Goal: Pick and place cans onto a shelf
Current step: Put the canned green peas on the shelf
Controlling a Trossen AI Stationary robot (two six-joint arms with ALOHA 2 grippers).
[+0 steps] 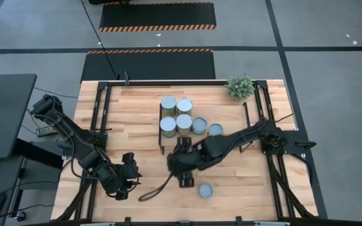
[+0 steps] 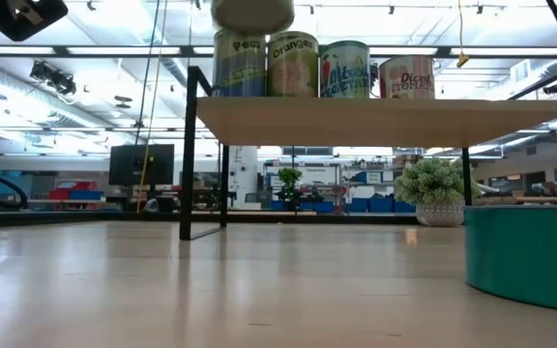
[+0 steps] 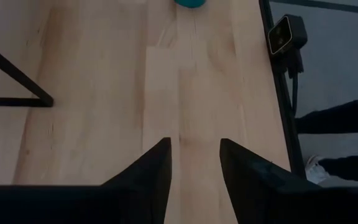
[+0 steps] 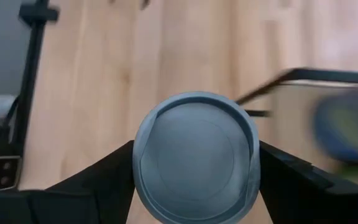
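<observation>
Gripping a can between its two dark fingers, the right gripper hung over the shelf's near edge. Five other cans stood clustered on the shelf, a sixth just to their right, and one teal-sided can sat on the table in front of the shelf. Left of the shelf, the left gripper waited low, fingers slightly apart, holding nothing.

Right gripper clamped; left gripper parted, idle.
</observation>
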